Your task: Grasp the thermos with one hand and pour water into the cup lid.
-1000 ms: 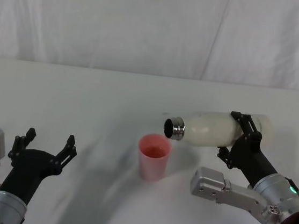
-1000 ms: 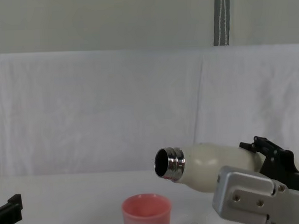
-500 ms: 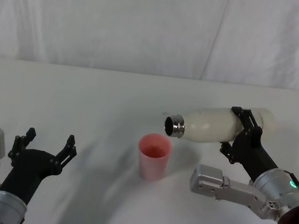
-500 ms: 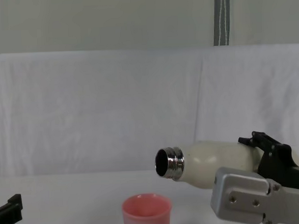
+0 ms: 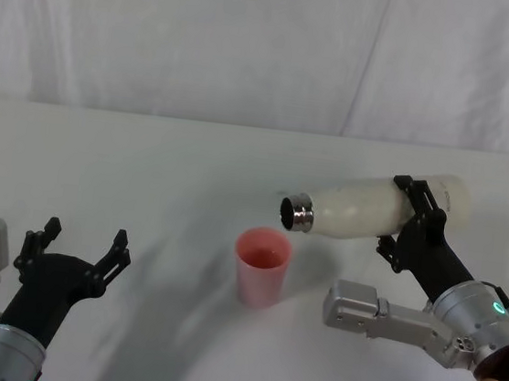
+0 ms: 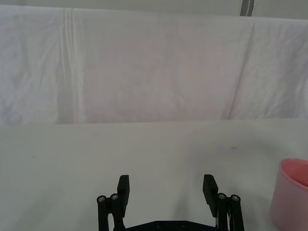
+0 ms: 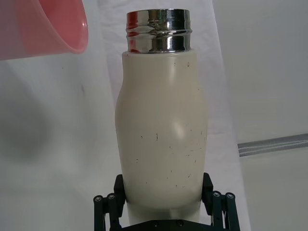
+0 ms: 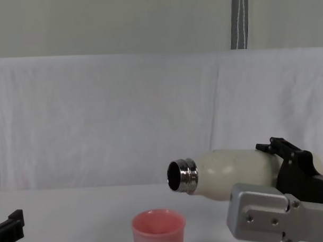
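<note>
The cream-white thermos [image 5: 372,207] lies nearly horizontal in the air, its steel neck [image 5: 297,212] pointing left, just above and to the right of the pink cup lid [image 5: 262,265]. My right gripper [image 5: 414,218] is shut on the thermos body near its base. From the chest view the thermos [image 8: 232,171] hangs above the cup lid [image 8: 158,228], mouth open toward the left. The right wrist view shows the thermos [image 7: 161,130] between the fingers [image 7: 120,192] and the cup lid [image 7: 43,26] rim off beside the neck. My left gripper [image 5: 77,251] rests open at the near left, apart from both.
A white table [image 5: 146,169] spreads out under everything, backed by a white cloth wall [image 5: 253,43]. The left wrist view shows bare tabletop [image 6: 144,149] ahead of the left gripper [image 6: 166,190], with the cup lid [image 6: 291,192] at the edge.
The right gripper has raised the thermos's base end slightly, levelling the bottle a bit. The neck stays near the same spot over the cup lid. The left arm has not moved.
</note>
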Motion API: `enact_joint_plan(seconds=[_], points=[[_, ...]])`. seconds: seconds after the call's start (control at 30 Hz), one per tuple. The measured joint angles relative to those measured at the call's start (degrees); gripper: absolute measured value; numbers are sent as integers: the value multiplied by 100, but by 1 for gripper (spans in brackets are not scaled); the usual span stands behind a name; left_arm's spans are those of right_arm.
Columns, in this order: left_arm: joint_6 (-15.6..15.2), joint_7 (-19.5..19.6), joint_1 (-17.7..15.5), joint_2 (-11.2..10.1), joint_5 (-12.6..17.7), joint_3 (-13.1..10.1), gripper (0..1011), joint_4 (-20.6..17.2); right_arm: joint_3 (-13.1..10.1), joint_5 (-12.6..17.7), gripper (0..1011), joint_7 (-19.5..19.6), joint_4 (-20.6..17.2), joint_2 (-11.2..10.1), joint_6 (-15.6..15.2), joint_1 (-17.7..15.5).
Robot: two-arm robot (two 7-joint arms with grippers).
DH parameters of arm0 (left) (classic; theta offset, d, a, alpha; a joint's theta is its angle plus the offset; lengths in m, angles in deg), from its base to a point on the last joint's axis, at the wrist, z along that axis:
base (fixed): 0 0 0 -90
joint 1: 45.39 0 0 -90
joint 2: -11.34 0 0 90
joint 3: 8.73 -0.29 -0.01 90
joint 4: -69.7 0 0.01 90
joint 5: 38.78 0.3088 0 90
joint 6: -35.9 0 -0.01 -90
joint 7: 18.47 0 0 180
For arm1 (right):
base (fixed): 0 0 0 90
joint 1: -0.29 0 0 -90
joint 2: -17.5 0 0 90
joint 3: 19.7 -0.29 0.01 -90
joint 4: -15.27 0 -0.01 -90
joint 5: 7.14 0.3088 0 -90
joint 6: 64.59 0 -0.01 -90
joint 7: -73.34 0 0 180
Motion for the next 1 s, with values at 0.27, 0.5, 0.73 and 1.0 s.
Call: enact_joint_plan(seconds=[0.27, 0.5, 0.73, 1.0], points=[[0, 0, 0, 0, 0, 0, 1001, 0, 55, -85, 950, 54, 22, -22, -8, 41], [0, 0, 0, 0, 0, 0, 1001, 0, 96, -142, 950, 79, 39, -52, -6, 74], [0, 0, 0, 0, 0, 0, 1001, 0, 128, -197, 950, 82, 29, -91, -18, 83], [0, 0, 0, 0, 0, 0, 1001, 0, 164, -274, 950, 96, 28, -115, -36, 113]])
